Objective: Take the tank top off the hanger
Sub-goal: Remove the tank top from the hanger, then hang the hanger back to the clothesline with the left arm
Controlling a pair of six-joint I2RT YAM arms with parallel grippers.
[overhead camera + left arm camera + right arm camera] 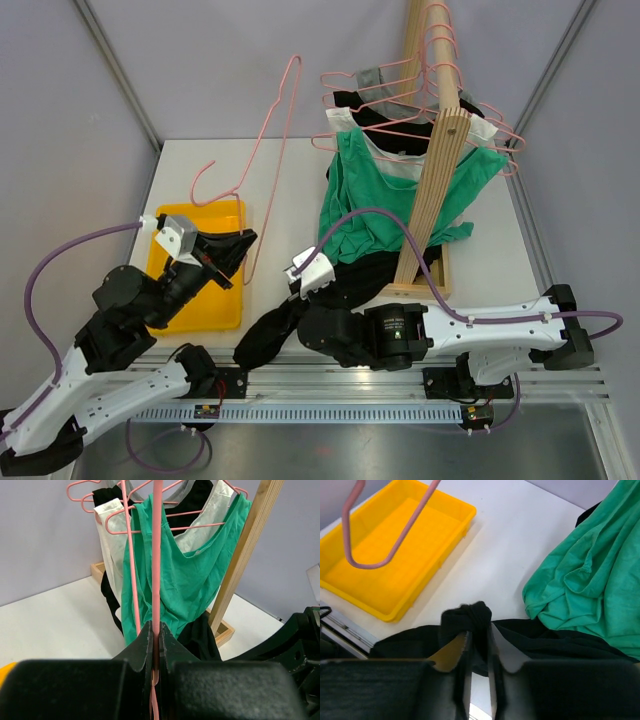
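Note:
A bare pink wire hanger (268, 130) stands tilted over the table, its hook hanging above the yellow tray (215, 300). My left gripper (240, 250) is shut on one of the hanger's sloping arms; in the left wrist view the hanger (157, 555) rises straight out of the left gripper (158, 630). The black tank top (270, 330) lies in a heap on the table, apart from the hanger. My right gripper (300, 275) is shut on a bunched fold of it. In the right wrist view that fold of the tank top (470, 617) pokes out above the right gripper (479, 632).
A wooden rack (435, 170) at the back right carries several pink hangers with a green top (380, 200), a white one and a black one. The green top (590, 570) drapes onto the table right of my right gripper. The yellow tray (395, 555) lies to its left.

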